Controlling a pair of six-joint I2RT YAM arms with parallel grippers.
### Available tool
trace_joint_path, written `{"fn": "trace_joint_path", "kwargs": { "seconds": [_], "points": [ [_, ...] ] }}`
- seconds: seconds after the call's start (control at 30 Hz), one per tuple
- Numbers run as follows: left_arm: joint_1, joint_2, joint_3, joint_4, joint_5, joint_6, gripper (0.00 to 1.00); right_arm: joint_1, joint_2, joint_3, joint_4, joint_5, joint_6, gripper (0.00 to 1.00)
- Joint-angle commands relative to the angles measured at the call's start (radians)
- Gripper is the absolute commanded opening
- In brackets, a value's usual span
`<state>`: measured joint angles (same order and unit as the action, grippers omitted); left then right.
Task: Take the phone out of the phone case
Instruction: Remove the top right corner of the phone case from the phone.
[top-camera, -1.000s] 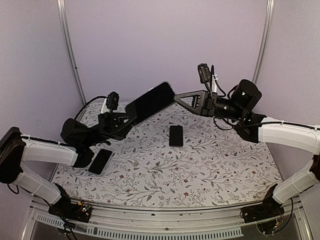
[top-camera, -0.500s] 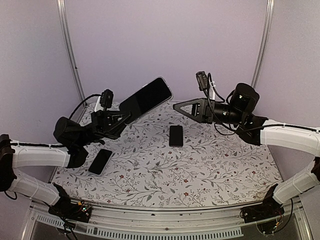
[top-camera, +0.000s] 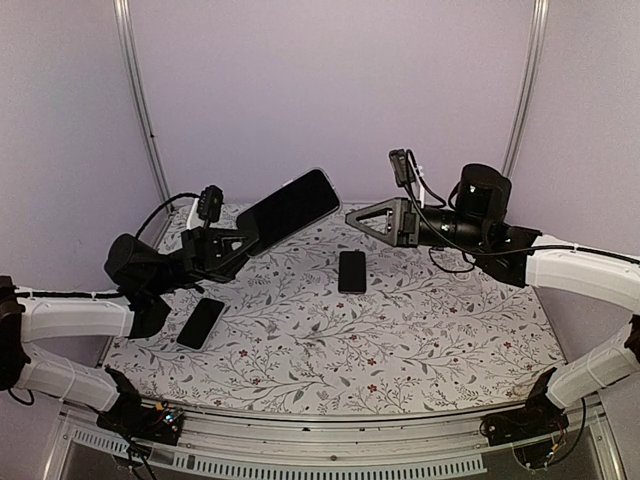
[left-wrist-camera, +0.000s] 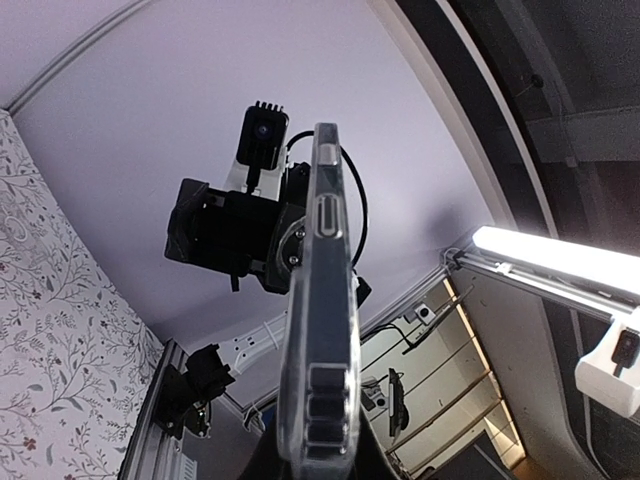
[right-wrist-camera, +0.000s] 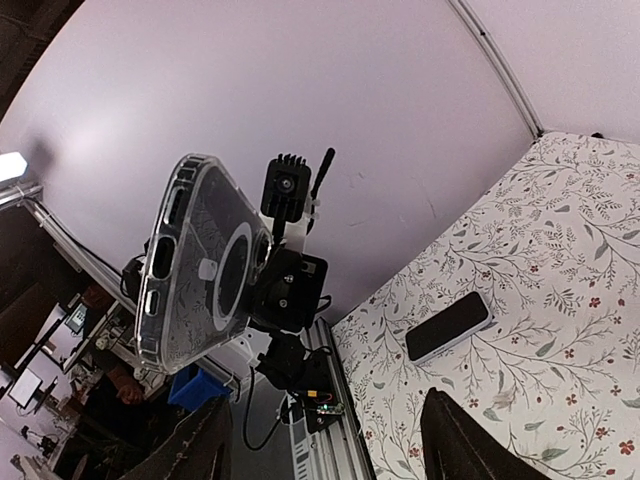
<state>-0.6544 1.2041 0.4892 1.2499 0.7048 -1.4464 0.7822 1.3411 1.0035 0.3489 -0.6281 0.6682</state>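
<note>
Separating since a second ago: backing off leftward at the left gripper (top-camera: 232, 243), load and all, and letting go at the right gripper (top-camera: 352, 215), opening clear air at the upper end of the phone case (right-wrist-camera: 200, 270).

Clamping the lower end of that shell in the left jaws, holding it tilted in mid-air above the back left of the floral table (top-camera: 420, 330), with the phone (top-camera: 290, 208) seated inside, black glass facing up. Passing over two loose black phones lying flat on the cloth, one near the left arm (top-camera: 201, 322), one mid-table (top-camera: 352, 271). Standing wide at the right jaws, gripping nothing, hovering near the raised end without touching.

Judging the handling: dealing with a thin clear shell, probably springy and slick, wrapped round a stiffer, heavier, glossy slab. Expecting the lip to peel most easily at a corner; favouring a pinch on the rim there, flexing it off the glass while anchoring the opposite end. Risking a slip and a drop when squeezing smooth faces alone.
</note>
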Motion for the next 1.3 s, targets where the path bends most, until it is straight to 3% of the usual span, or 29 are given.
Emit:
{"fn": "trace_joint_path", "kwargs": {
  "seconds": [0.0, 0.93, 1.27],
  "points": [
    [0.019, -0.031, -0.009, 0.033, 0.007, 0.041, 0.00, 0.010, -0.030, 0.032, -0.067, 0.054, -0.022, 0.67],
    [0.035, -0.026, -0.032, 0.019, 0.029, 0.058, 0.00, 0.052, -0.013, 0.089, -0.096, 0.082, -0.021, 0.66],
    [0.034, -0.032, -0.021, 0.034, 0.054, 0.060, 0.00, 0.052, 0.017, 0.110, -0.215, 0.155, -0.026, 0.63]
  ]
}}
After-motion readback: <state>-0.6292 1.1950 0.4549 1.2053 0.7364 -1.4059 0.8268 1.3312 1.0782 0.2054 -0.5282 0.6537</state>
